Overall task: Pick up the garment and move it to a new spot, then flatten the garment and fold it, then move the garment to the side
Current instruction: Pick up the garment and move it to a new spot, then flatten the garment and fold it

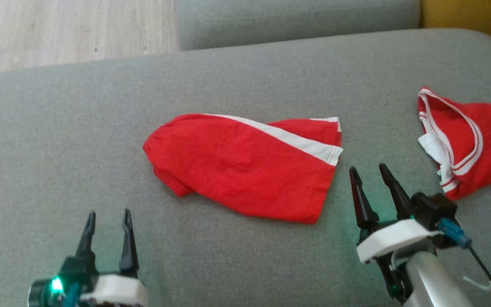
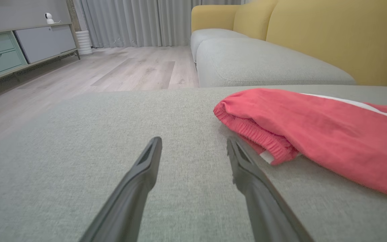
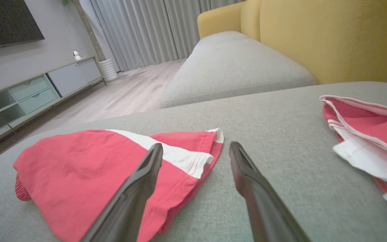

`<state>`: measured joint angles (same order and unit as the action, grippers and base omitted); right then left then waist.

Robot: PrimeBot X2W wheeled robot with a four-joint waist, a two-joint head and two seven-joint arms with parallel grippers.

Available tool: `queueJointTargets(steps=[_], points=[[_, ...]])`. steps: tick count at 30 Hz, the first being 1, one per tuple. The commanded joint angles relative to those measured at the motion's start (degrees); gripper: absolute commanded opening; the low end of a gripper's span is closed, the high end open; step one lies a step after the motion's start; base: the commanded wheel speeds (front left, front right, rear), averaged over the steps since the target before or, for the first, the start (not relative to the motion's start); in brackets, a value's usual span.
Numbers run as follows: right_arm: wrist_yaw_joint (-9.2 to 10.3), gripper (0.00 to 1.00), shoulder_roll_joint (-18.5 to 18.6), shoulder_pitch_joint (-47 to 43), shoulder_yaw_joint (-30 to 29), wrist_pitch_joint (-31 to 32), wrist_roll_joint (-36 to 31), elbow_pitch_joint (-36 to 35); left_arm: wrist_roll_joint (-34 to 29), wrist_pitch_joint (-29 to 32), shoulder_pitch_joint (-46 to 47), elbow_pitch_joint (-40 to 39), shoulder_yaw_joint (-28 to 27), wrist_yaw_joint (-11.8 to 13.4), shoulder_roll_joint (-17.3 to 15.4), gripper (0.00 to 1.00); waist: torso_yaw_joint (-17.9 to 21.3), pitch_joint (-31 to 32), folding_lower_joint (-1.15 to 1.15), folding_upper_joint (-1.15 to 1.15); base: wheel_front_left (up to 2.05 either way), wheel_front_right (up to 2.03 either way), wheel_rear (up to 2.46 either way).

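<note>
The folded red cloth shorts with a white stripe (image 1: 245, 166) lie flat near the middle of the broad grey fabric seat cushion (image 1: 58, 149). Their ribbed waistband end points to the robot's left and their hemmed leg ends to its right.

Left of them the cushion runs bare to its rounded edge, with pale wooden floor (image 1: 58, 30) beyond. To the right, a crumpled red jersey with white trim (image 1: 471, 145) sits by the far right edge, well apart from the shorts, with a bare strip between them. The right gripper (image 1: 368, 167) stands in that strip, just beside the hem corner, its fingers spread and empty. The left gripper (image 1: 109, 212) sits toward the near edge, short of the waistband, also spread wide with nothing in it.

Past the far edge is a second grey seat cushion (image 1: 296, 17) with a yellow upholstered backrest (image 3: 331, 40). Across the floor are grey curtains (image 2: 136, 20) and a low sideboard with pale green drawers (image 2: 12, 50).
</note>
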<state>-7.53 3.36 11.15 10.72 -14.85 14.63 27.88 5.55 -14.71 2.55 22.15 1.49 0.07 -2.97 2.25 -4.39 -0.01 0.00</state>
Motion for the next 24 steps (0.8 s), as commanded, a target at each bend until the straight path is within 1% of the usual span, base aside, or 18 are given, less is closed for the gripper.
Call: queueJointTargets(steps=[1, 7, 13, 18, 24], points=[[0.04, 1.00, -0.5, 0.4, 0.7, -0.2, 0.0, -1.3, -0.8, -0.3, 0.2, -2.0, -2.1, 0.6, -0.2, 1.00, 0.1, 1.0, 0.01, 0.00, 0.00, 0.00, 0.00], [0.04, 1.00, -0.5, -2.1, -1.7, -0.2, -0.2, -0.1, -2.1, -0.3, -4.2, -2.2, -1.2, 1.1, 0.0, 1.00, 0.5, 2.8, 0.01, 0.00, 0.00, 0.00, 0.00], [0.04, 1.00, -0.5, -3.2, -2.8, -0.2, -0.5, 0.4, -2.3, -0.3, -5.5, -2.5, -0.9, 1.1, 0.1, 1.00, 0.0, 2.9, 0.01, 0.00, 0.00, 0.00, 0.00], [0.04, 1.00, -0.5, -1.4, -1.9, -0.2, 1.6, 0.8, -2.4, -0.3, -3.8, -2.8, 0.4, 0.7, 0.1, 1.00, -2.1, 0.4, 0.01, 0.00, 0.00, 0.00, 0.00], [0.04, 1.00, -0.5, 2.8, -2.5, -0.2, 2.0, 3.9, -2.1, -0.3, -1.0, -2.8, 3.0, 0.1, 0.1, 1.00, -6.5, -3.3, 0.01, 0.00, 0.00, 0.00, 0.00]])
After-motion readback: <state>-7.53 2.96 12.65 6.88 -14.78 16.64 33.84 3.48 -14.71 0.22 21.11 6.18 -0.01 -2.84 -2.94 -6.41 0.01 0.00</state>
